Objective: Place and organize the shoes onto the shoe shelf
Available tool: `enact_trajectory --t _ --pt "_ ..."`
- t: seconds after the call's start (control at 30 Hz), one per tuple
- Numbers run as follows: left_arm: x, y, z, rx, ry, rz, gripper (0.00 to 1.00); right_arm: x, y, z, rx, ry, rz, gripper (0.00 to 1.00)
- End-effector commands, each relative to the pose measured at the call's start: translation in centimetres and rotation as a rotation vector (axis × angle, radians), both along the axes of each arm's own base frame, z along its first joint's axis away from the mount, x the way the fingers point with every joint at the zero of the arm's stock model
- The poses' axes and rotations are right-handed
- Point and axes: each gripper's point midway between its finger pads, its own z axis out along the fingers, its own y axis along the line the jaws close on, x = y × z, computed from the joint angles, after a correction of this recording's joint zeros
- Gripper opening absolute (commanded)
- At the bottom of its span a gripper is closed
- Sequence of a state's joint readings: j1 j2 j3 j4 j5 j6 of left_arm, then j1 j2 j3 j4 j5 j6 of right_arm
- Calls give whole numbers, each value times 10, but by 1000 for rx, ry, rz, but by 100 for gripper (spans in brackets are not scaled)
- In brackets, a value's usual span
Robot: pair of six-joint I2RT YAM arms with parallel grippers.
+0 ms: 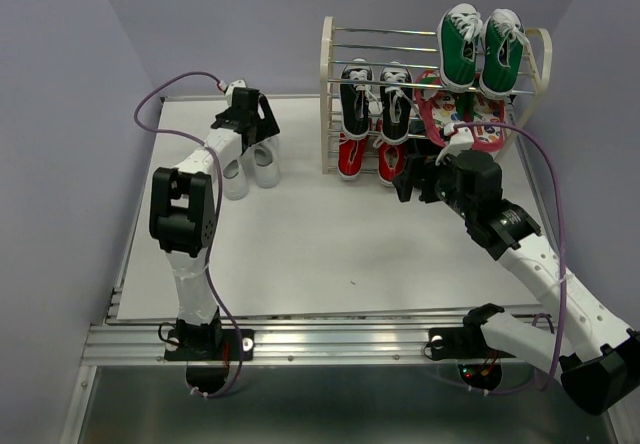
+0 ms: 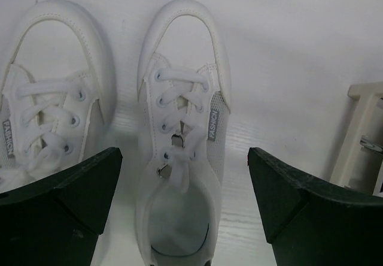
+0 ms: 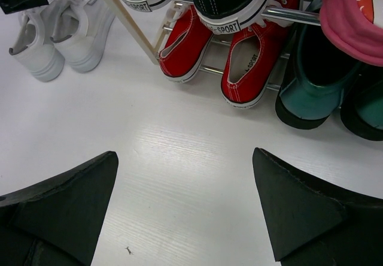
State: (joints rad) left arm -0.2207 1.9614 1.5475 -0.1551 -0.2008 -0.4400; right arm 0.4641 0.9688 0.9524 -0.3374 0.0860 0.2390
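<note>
Two all-white sneakers (image 1: pixel 250 167) stand side by side on the table, left of the shoe shelf (image 1: pixel 327 84). My left gripper (image 1: pixel 247 124) hovers open above them. In the left wrist view its fingers (image 2: pixel 72 194) straddle the right white sneaker (image 2: pixel 179 128) without touching it, and the other white sneaker (image 2: pixel 54 98) lies to the left. The black sneakers (image 1: pixel 375 99) sit on the middle tier and the red sneakers (image 1: pixel 365 156) on the bottom tier. My right gripper (image 1: pixel 405 179) is open and empty, just in front of the red sneakers (image 3: pixel 239 62).
Green sneakers (image 1: pixel 482 49) sit on the shelf's top tier. Pink patterned flip-flops (image 1: pixel 470 124) are on the middle right. Dark teal shoes (image 3: pixel 311 80) stand at the bottom right. The table (image 1: pixel 300 254) has a metal rail along its near edge. Purple cables loop over both arms.
</note>
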Motion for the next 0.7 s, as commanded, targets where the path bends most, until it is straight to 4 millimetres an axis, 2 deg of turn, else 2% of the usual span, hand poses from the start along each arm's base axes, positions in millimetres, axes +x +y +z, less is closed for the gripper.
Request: enact_trajectory --t 0.0,0.23,0.37,0.4,0.57,0.6,0.67 --pt "27 -14 31 21 -82 -98 99 2 -6 4 -11 -21 -19 100" --pt "27 -2 -11 93 27 -59 99 2 -13 -1 -29 -10 -53 100" --pt "17 3 -27 151 80 -31 99 1 -13 -2 -31 -7 -58 100" --pt "15 10 -29 192 88 6 99 1 -14 -4 -34 0 -58 100" --pt "7 -2 -45 211 139 -39 98 3 -13 -7 -39 10 -61 100" --pt "7 -3 -47 203 142 -40 95 3 -13 -7 -38 9 -59 100" --pt "6 -8 -51 174 148 -50 74 3 -13 -8 -39 11 -59 100"
